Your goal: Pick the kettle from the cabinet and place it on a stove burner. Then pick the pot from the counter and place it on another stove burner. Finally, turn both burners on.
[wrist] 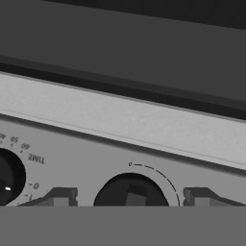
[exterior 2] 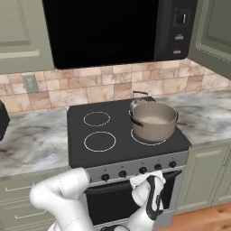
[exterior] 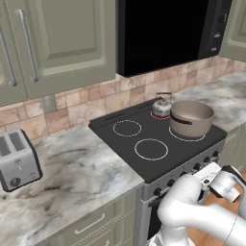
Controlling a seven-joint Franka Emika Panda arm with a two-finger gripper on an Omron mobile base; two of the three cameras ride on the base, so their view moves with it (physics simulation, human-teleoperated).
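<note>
Pincer (wrist: 128, 197) stands released, its fingertips (wrist: 60, 197) astride a dark stove knob (wrist: 130, 194), seen close from the hand. Base views show the pot (exterior 2: 153, 121) and kettle (exterior: 162, 106) on the burners (exterior: 151, 149).

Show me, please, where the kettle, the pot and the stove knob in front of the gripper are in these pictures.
kettle (exterior: 162, 106), left base view, on its rounded silver body.
pot (exterior 2: 154, 125), right base view, on its outer front wall.
stove knob (wrist: 130, 193), hand view, on its dark face between the finger tips.

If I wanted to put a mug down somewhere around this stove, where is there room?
The two left burner rings are bare, as is the counter between toaster and cooktop. The right side is crowded: pot in front, kettle behind it.
</note>
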